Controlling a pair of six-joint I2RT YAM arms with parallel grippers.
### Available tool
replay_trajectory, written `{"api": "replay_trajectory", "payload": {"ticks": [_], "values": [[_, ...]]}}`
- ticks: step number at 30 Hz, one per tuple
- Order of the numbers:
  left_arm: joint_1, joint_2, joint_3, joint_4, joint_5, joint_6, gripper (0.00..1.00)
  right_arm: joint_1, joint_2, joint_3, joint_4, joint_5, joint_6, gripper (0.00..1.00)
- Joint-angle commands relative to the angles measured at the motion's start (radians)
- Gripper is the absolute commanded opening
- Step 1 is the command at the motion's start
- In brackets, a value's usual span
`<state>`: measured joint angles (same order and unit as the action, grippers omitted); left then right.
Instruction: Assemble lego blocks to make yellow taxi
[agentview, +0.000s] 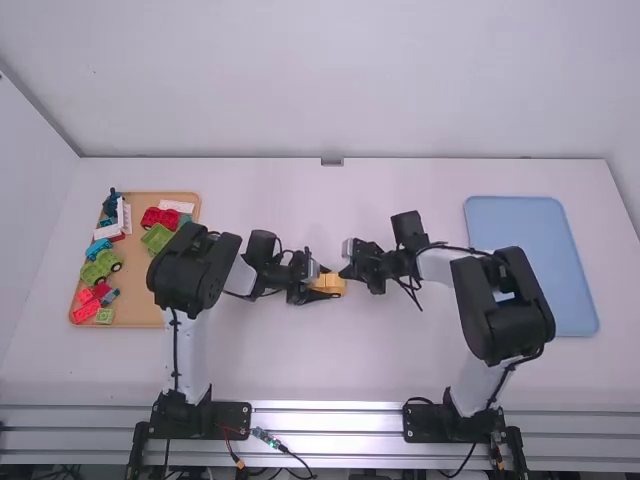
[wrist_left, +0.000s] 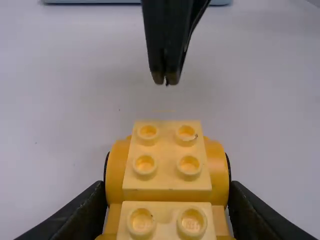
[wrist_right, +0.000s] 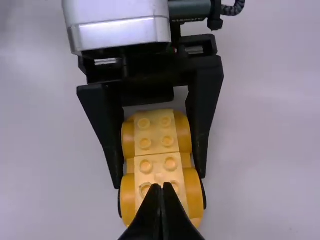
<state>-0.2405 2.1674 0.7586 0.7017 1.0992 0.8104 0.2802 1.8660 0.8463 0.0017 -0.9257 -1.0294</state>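
White table (agentview: 400, 370), wall along the far edge; open surface runs from the grippers up to it. Blue tray (agentview: 520, 212) at right, partly behind the right arm (agentview: 500, 310). Tan tray (agentview: 145, 300) at left, mixed toy blocks (agentview: 160, 237) in it, left arm (agentview: 195, 270) crossing its side in view. Left gripper (agentview: 320, 284) clamped on yellow taxi build (agentview: 334, 285), mid-table. Right gripper (agentview: 344, 273): fingertips together, just beside it.
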Motion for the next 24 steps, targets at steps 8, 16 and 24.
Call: {"api": "replay_trajectory", "payload": {"ticks": [8, 16, 24], "values": [[-0.003, 0.011, -0.009, -0.013, -0.042, 0.010, 0.27, 0.020, -0.016, -0.099, 0.162, 0.009, 0.067, 0.00], [-0.003, 0.011, -0.009, -0.013, -0.042, 0.010, 0.25, 0.022, -0.016, -0.107, 0.187, 0.007, 0.060, 0.00], [-0.003, 0.011, -0.009, -0.013, -0.042, 0.010, 0.23, 0.038, 0.000, -0.107, 0.235, 0.003, 0.066, 0.00]]}}
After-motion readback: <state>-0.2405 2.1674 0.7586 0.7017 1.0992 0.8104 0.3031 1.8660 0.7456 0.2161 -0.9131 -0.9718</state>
